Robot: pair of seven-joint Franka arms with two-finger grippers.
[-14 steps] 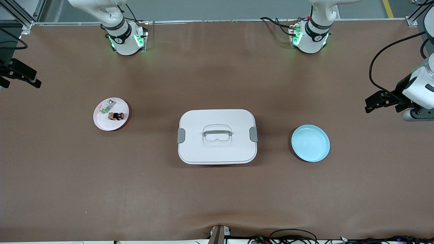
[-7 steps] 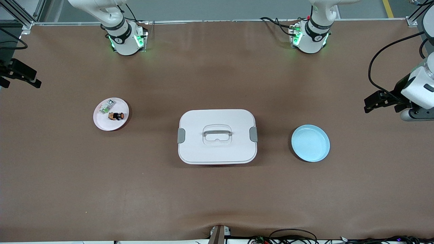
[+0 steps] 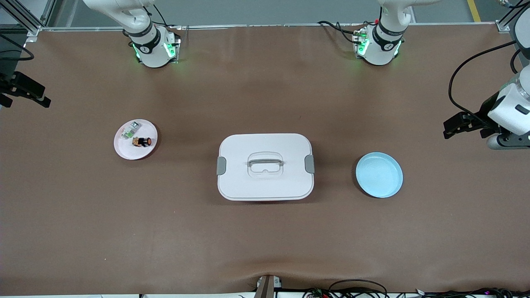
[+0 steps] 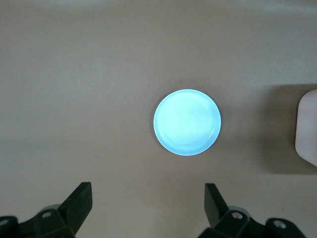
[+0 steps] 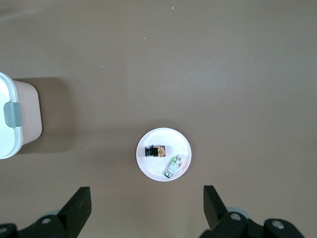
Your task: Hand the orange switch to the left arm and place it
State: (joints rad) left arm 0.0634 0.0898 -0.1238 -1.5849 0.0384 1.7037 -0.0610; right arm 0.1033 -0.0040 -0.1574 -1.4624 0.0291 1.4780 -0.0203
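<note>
Two white robot arms flank a brown table, their bases along its edge farthest from the front camera. From that high view, the orange switch (image 3: 142, 141) lies on its side on a pale pink plate (image 3: 124, 151) toward the right arm's end of the table, just beside a small green-and-white part (image 3: 130, 130) on the same plate. The white box (image 3: 265, 184) sits closed at mid-table, grey clips on both short sides, well apart from either plate. A light blue plate (image 3: 379, 174) lies toward the left arm's end. The left gripper (image 3: 454, 126) hangs above the table's edge at the left arm's end; the right gripper (image 3: 31, 94) hangs over the table's edge at the right arm's end. The left wrist view looks straight down between spread fingers (image 4: 79, 201), holding nothing, onto the blue plate (image 4: 187, 122), with a corner of the box (image 4: 307, 129) at the frame's edge. The right wrist view shows that gripper's fingers (image 5: 79, 206) likewise wide apart and empty above the pink plate (image 5: 163, 139), where the switch (image 5: 154, 150) and the green-and-white part (image 5: 173, 166) rest, the box (image 5: 15, 116) off to one side.
</note>
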